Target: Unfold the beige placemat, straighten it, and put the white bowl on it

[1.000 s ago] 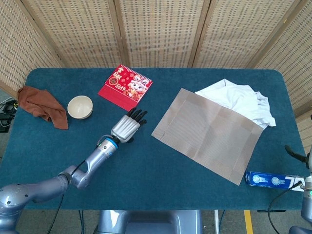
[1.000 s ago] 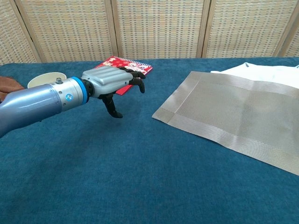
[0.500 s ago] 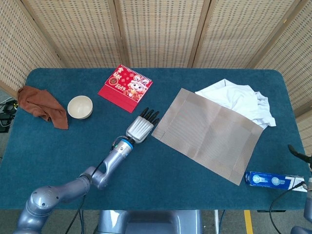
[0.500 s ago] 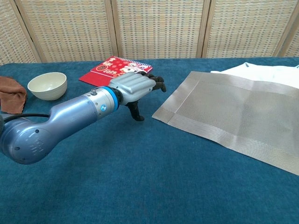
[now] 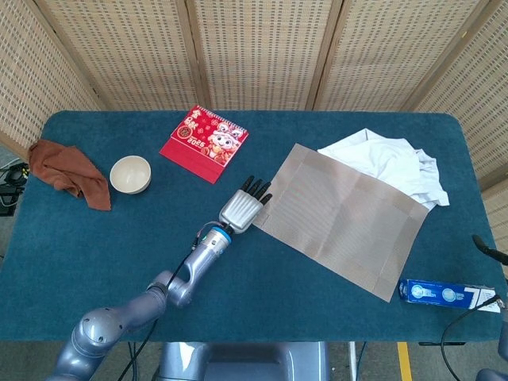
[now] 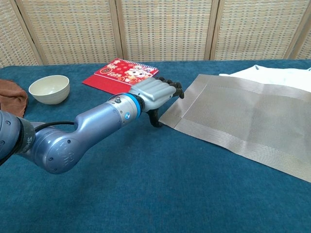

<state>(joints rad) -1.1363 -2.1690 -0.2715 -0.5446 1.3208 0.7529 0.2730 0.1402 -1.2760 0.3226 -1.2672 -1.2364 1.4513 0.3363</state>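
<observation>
- Now the left hand (image 5: 240,210) is sitting right at the near-left corner of the beige placemat (image 5: 341,214), fingers spread apart and gripping nothing; in the chest view the thumb is hooking down just beside that corner, though whether it is touching the weave I cannot tell.
- Lying open and flat on the blue counter (image 5: 95,246), the placemat is looking unfolded already, but it is sitting askew to the counter's edges, so by my reading the step in hand is the straightening.
- Doing it well is meaning a low pinch on that corner hem, thumb under and fingers over, then a slow swing of the corner toward the counter's front edge so the long side is lining up.
- A light pull is the safer call; a jerk is likely dragging the whole sheet or raising a ripple along the creases.
- At the placemat's far side its edge is overlapping the white cloth (image 5: 389,163), and any turn is risking a snag there.
- Well off to the left of the placemat, beyond the red calendar (image 5: 204,142), the white bowl (image 5: 130,174) is waiting upright and empty beside the brown rag (image 5: 67,171).
- Off the placemat's right side, only a sliver of the right hand (image 5: 486,249) is showing, so its state I cannot tell.
</observation>
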